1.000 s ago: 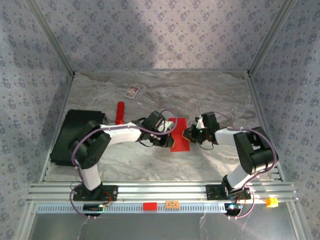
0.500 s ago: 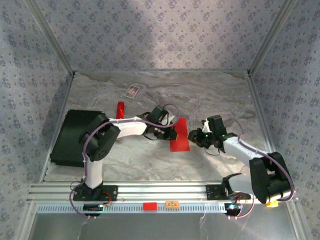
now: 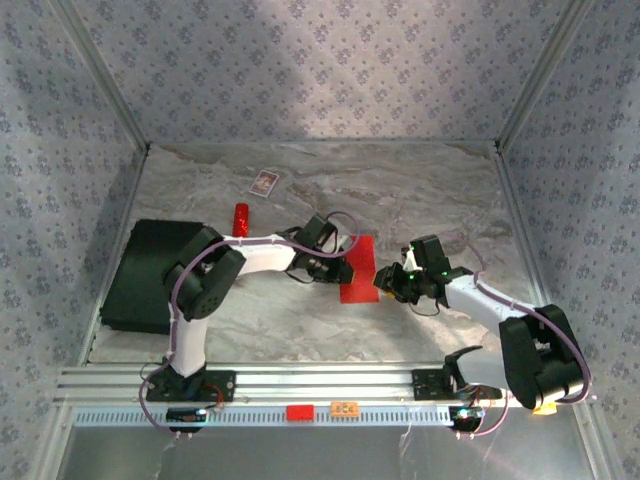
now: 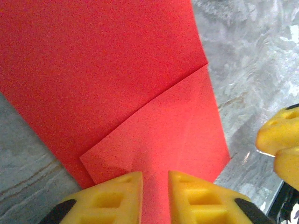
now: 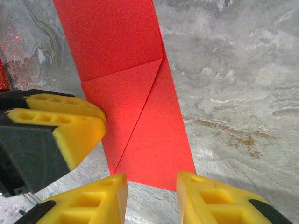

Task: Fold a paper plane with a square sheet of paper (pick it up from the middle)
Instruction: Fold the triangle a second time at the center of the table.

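The red sheet of paper [image 3: 360, 288] lies flat near the middle of the marble worktop [image 3: 420, 190], creased into a narrow strip. Its long sides run from the far edge toward the near edge, leaning slightly. One corner is folded in as a triangular flap [image 5: 126, 112].

Printed card [image 3: 264, 182]: upper left on my table [image 3: 440, 180]; its print is too small for me to read.
Orange tag [image 3: 345, 408]: bottom centre, on the rail [image 3: 250, 413]; dark marks, illegible.
Red tag [image 3: 299, 411]: just left of it, blank as far as I can tell.
Square sheet of paper [image 4: 93, 60]: plain red before my left claw [image 4: 155, 182].
Readable text: none.
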You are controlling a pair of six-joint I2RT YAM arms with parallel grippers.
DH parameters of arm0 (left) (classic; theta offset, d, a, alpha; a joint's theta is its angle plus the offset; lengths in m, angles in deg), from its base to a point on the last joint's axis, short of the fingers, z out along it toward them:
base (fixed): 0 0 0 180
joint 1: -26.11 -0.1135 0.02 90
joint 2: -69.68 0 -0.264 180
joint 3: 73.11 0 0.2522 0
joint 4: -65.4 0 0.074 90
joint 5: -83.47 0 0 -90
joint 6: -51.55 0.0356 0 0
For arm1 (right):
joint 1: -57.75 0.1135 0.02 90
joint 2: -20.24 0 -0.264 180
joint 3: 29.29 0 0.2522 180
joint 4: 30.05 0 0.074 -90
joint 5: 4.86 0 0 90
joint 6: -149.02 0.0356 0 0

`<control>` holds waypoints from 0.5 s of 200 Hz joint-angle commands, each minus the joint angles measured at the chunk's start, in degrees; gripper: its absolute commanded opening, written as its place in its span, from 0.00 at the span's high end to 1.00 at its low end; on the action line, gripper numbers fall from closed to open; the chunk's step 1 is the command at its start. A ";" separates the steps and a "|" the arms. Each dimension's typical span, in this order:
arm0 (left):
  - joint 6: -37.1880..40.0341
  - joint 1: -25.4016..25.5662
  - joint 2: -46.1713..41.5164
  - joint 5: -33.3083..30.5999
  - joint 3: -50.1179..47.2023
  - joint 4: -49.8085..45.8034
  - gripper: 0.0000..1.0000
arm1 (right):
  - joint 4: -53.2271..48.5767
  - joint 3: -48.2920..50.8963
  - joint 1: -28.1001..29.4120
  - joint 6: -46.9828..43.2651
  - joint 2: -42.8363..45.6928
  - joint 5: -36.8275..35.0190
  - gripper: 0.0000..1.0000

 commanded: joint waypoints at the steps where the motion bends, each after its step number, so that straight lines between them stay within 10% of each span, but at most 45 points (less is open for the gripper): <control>1: 0.16 -0.51 -4.98 0.10 2.31 -0.66 0.77 | -1.78 0.40 0.34 0.60 0.25 -1.47 0.64; 100: 1.67 -1.17 1.38 2.95 8.67 -6.67 0.84 | -1.55 0.91 0.67 1.96 -0.42 -1.66 0.61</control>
